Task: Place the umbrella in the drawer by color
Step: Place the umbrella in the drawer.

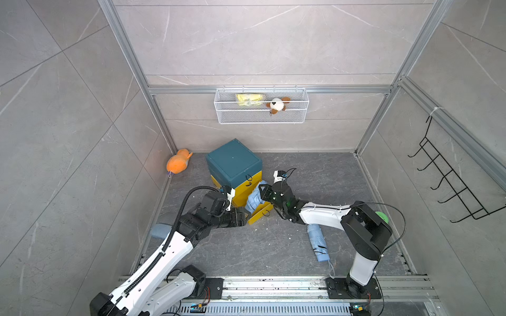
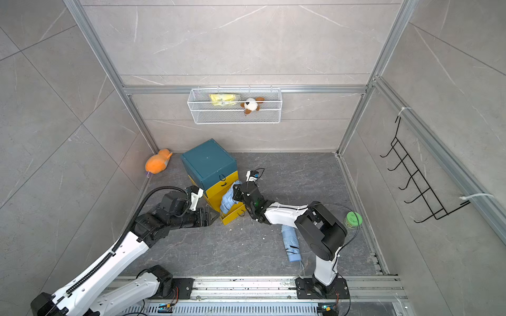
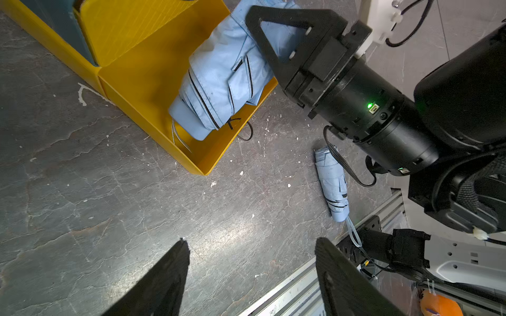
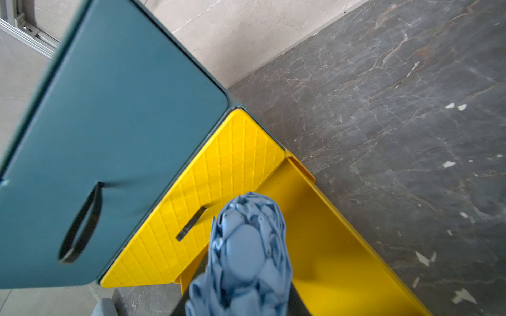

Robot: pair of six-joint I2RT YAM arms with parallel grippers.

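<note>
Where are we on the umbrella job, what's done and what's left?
Done: the bottom yellow drawer is pulled open. In hand: the right gripper is shut on a light blue umbrella, whose lower end dips into the drawer; it is not released. Left: let go, then deal with the second blue umbrella lying on the floor. The left gripper is open and empty beside the drawer.

The cabinet (image 1: 232, 161) stands by the back wall, left of centre, with its lowest drawer (image 1: 258, 215) pulled out in front. An umbrella (image 1: 253, 201) leans tilted in the drawer. A second umbrella (image 1: 319, 245) lies on the floor to the right, nearer the front. A plush (image 1: 177, 162) sits in the back-left corner.
</note>
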